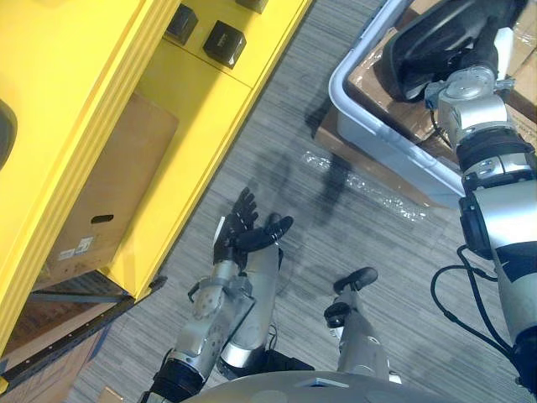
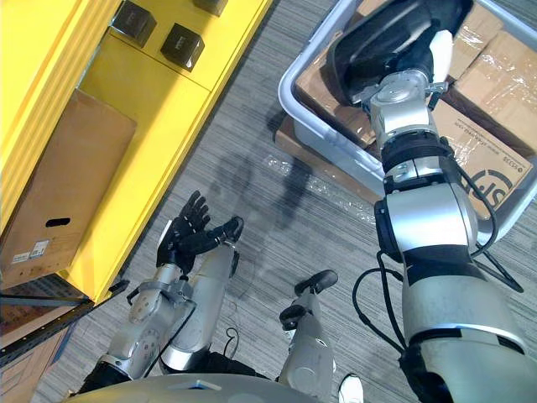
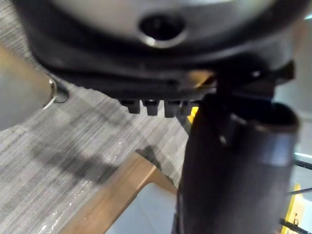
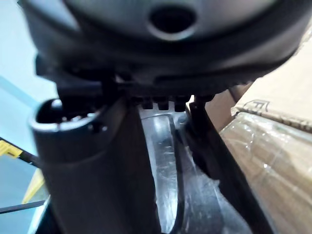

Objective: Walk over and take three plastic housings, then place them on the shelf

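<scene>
A large black plastic housing [image 2: 369, 46] lies in a grey bin [image 1: 361, 109] on top of cardboard boxes [image 2: 491, 159]. My right hand [image 2: 438, 52], with its white back cover, rests against the housing's right end. Its dark bulk merges with the housing. In the right wrist view the glossy wrapped housing [image 4: 165, 161] shows just past the thumb [image 4: 92, 165]. My left hand [image 1: 243, 231] hangs open and empty low over the carpet, beside the yellow shelf [image 1: 201, 109].
Three small black boxes [image 1: 224, 42] sit on the yellow shelf's deck. A cardboard box [image 1: 101, 201] is stored beneath it. The bin stands on a brown board [image 1: 369, 164], with crumpled clear film [image 1: 369, 189] on the grey carpet alongside.
</scene>
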Controlling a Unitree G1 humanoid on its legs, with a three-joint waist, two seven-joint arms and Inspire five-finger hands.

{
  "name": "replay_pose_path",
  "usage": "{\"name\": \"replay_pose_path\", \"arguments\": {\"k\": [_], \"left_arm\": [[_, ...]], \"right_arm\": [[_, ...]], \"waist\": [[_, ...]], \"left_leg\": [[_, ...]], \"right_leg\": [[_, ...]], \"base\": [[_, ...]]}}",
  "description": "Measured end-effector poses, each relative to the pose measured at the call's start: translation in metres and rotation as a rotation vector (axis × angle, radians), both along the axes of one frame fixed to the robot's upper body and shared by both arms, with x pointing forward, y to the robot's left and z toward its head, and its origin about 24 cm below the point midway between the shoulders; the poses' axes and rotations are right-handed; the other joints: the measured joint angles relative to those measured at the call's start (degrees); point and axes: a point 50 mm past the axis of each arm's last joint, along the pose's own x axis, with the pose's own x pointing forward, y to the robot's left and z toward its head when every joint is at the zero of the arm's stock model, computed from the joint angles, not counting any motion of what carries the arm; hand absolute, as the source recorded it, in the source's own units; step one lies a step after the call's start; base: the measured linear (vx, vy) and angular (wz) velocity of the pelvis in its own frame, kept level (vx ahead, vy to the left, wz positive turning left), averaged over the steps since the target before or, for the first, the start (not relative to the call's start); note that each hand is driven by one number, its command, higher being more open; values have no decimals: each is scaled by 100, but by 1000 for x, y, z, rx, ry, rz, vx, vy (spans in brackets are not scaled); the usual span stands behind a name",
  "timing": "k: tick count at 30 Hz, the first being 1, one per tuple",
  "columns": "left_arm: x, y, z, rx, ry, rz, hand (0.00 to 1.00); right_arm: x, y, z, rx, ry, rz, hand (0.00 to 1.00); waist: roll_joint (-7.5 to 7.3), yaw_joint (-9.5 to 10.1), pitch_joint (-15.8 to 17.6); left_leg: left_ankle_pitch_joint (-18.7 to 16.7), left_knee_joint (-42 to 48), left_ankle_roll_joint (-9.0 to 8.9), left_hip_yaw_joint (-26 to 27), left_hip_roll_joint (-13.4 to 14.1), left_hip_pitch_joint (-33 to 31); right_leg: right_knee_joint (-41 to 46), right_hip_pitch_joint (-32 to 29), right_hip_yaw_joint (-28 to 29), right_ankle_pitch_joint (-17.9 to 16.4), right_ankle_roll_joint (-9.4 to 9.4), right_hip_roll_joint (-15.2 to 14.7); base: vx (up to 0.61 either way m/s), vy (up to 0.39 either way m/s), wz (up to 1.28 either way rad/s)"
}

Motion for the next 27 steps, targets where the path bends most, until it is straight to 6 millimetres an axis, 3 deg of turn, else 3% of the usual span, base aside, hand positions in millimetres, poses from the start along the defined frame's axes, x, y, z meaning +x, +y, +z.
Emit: {"name": "replay_pose_path", "arguments": {"k": [10,16,23,27], "left_arm": [[-7,-7,-9,-24,37,-20,100],[-11,-5,-12,-30,32,-24,100],[-27,2,-22,-32,68,-22,100],[-28,4,-22,-29,61,-38,100]], "right_arm": [[-10,-26,4,-136,119,-113,100],[-15,-38,10,-221,102,-142,100],[-32,-57,61,-390,-28,-200,100],[-36,-50,85,-431,-153,-193,100]], "waist": [[153,29,61],[243,-22,95],[243,-214,95],[243,-347,96]], "left_leg": [[220,-316,2,28,-77,191],[249,-343,11,76,-78,266],[247,-351,12,183,-50,434],[225,-317,24,313,-3,531]], "right_leg": [[157,-15,2,-34,-47,-125],[236,-22,48,-42,-60,-135],[356,7,186,-60,-87,-171],[387,2,346,-66,-99,-172]], "base": [[-57,45,2],[-55,32,-3],[-50,42,-8],[-74,34,-17]]}}
